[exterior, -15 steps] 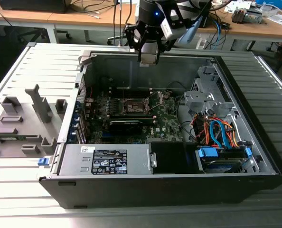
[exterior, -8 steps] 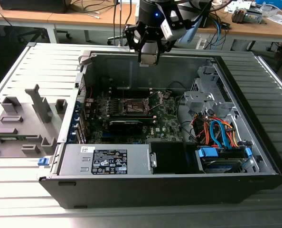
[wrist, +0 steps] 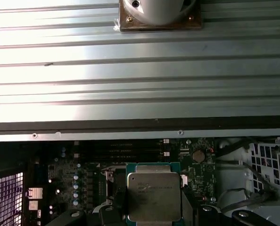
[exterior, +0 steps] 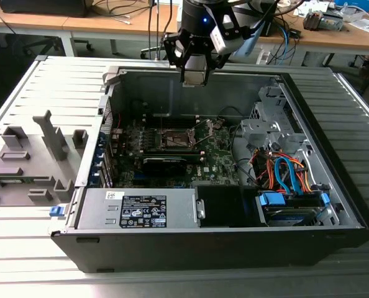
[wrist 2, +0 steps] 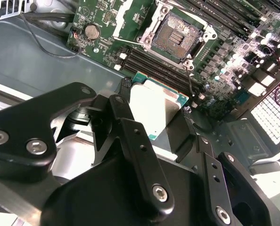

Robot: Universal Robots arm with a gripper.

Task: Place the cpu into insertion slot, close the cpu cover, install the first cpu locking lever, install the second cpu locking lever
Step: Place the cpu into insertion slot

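My gripper point(exterior: 194, 76) is shut on the cpu point(exterior: 194, 78), a small silver-topped square chip. It hangs high over the rear wall of the open computer case point(exterior: 333, 205). In both wrist views the black fingers clamp the cpu point(wrist 2: 152, 110) point(wrist: 154, 195) on two opposite edges. The insertion slot point(exterior: 174, 138) point(wrist 2: 177, 35) lies below and apart from it on the green motherboard, its dark centre uncovered. The cpu cover point(wrist 2: 122, 8) stands flipped up beside the slot. A thin locking lever point(wrist 2: 190, 80) sticks out next to the slot.
Black memory slots lie just in front of the slot. The labelled power supply point(exterior: 141, 208) fills the case's front, and coloured cables with a drive cage point(exterior: 284, 174) sit on the exterior view's right. Grey fixtures point(exterior: 29, 155) stand outside the case.
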